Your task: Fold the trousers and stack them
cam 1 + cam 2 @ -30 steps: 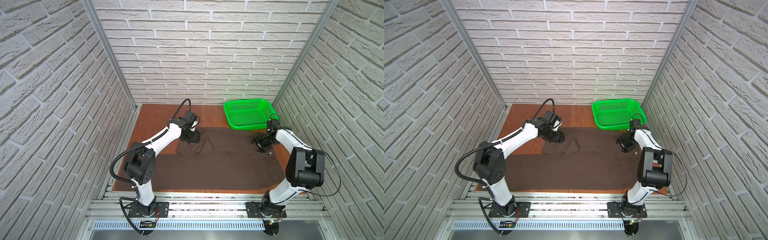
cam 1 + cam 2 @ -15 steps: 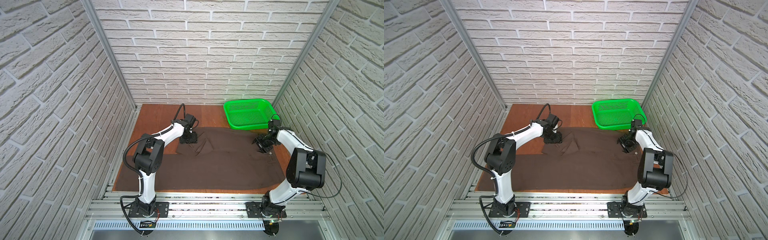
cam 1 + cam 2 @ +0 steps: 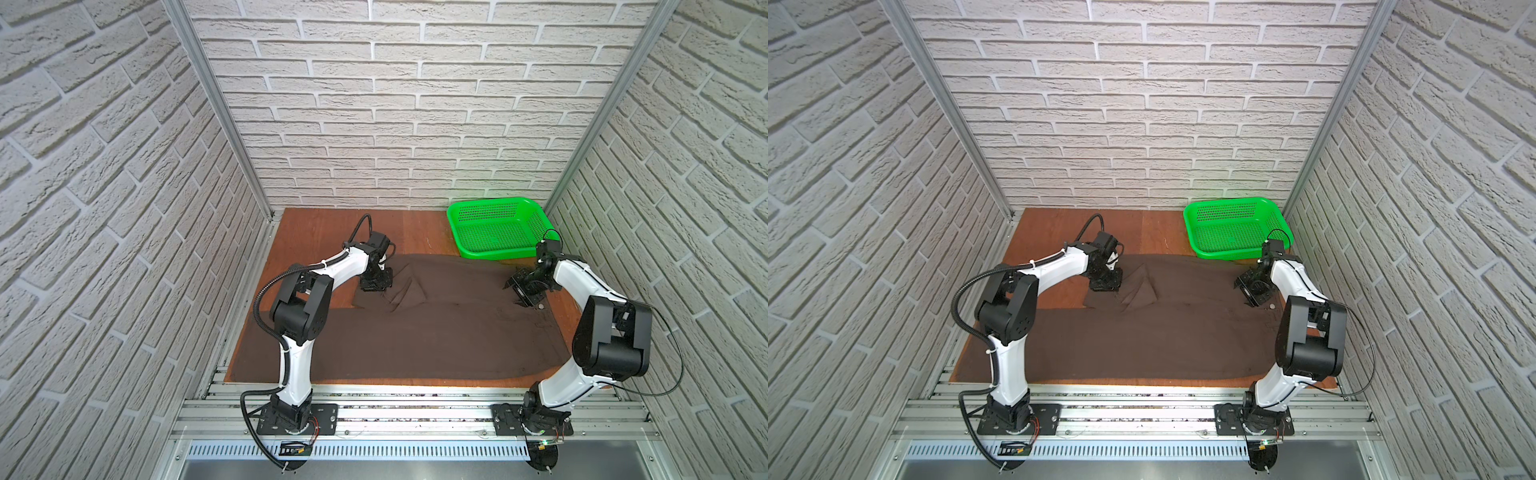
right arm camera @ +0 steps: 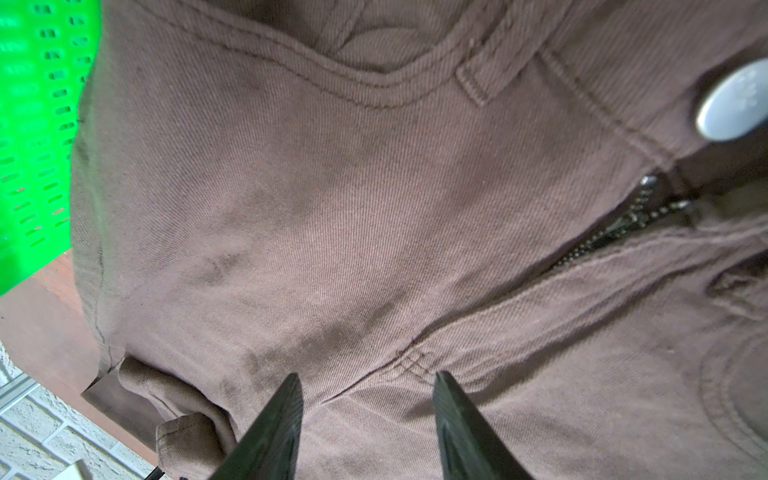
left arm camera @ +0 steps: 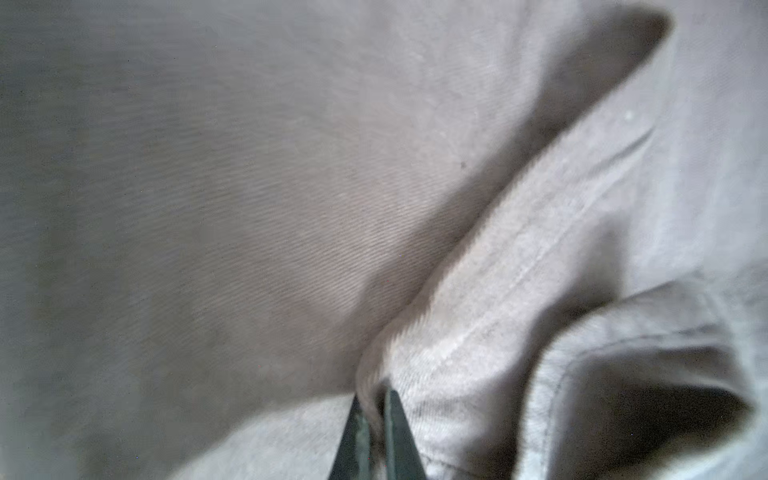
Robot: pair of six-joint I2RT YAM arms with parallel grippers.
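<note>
Left hand [image 3: 375,289] lower; trousers [image 3: 436,332] crosswise, waist-right

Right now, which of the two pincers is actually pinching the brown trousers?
The left pincer: its tips are shut on a raised ridge of the trousers. The right pincer stands open over the waist end.

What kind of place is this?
Probably a robot test cell, not a home: brick-patterned panels in an aluminium frame, and robot arms bolted to a metal rail beside a wooden table.

Count on inspection: one pair of trousers [image 3: 436,332]; one pale button [image 4: 733,102]; one green basket [image 3: 494,252]; one counter [image 3: 316,232]; left claw [image 3: 376,286] and right claw [image 3: 523,292], two in all.
</note>
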